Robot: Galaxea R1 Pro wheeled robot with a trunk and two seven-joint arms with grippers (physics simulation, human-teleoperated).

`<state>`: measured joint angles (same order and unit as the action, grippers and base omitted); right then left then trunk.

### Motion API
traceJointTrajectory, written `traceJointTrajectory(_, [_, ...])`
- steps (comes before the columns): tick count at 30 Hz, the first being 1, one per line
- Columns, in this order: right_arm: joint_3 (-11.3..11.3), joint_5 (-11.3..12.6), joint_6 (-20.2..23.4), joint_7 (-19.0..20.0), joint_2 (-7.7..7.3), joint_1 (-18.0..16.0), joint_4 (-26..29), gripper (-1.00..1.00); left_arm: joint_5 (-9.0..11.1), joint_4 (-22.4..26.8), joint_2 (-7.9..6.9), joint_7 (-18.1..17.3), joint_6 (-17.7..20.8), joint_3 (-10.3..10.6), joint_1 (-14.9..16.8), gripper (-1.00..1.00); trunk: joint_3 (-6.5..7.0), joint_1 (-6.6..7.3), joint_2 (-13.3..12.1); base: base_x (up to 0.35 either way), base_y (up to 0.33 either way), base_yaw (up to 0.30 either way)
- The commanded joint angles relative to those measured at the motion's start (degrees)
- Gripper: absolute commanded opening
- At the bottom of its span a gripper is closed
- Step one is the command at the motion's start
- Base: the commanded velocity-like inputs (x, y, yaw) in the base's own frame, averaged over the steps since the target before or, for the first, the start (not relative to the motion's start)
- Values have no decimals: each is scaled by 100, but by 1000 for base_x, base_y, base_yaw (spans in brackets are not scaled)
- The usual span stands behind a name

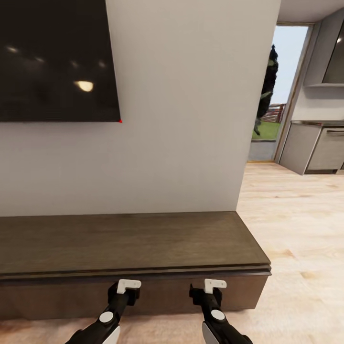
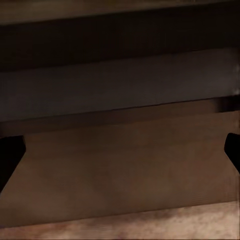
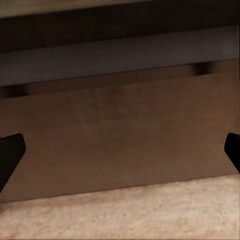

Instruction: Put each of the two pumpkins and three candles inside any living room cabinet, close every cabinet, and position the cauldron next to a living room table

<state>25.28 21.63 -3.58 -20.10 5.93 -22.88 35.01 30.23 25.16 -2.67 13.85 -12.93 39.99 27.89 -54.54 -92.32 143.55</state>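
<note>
Both grippers were nearest the head cam: left gripper point(image 1: 128, 291) and right gripper point(image 1: 209, 292), side by side, low, pointed at the front of the cabinet point(image 1: 134, 246). In each wrist view the two dark fingertips point(image 2: 10, 155) stood far apart at the edges, w/ nothing between them, so both were wide open and empty; same for the right fingertips point(image 3: 9, 150).

Cabinet was straight ahead of both grippers, very near; whether the tips touched the drawer front point(image 3: 115, 135) I cannot tell. Front looked shut, w/ a dark gap under the top board just beyond the fingers.

Step in hand, as I judged: reaching for a drawer, either to open it for loading or to check it was shut. Next move prob. needed a fingertip hooked at the top edge of the front, since no handle was seen, then a straight pull back.

Count: 1 cabinet, 2 grippers, 1 TV point(image 1: 57, 59) on the wall above and left of the left gripper, 1 doorway point(image 1: 282, 91) far right beyond the right gripper.
</note>
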Motion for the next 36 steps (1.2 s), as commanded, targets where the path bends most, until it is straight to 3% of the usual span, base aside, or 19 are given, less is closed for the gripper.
traceJointTrajectory(1, [39, 61, -37, -38, -4, -6, -3, 100, 35, 6, -6, 26, -17, 53, 6, 100, -5, 0, 2, 78, 0, 0])
traceJointTrajectory(23, [37, 61, -37, -38, -4, -6, -3, 100, 35, 6, -6, -23, -17, 53, 6, 100, -5, 0, 2, 43, 0, 0])
traceJointTrajectory(36, [39, 61, -37, -38, -4, -6, -3, 100, 35, 6, -6, -23, -26, 53, 6, 100, -5, 0, 2, -301, 0, 0])
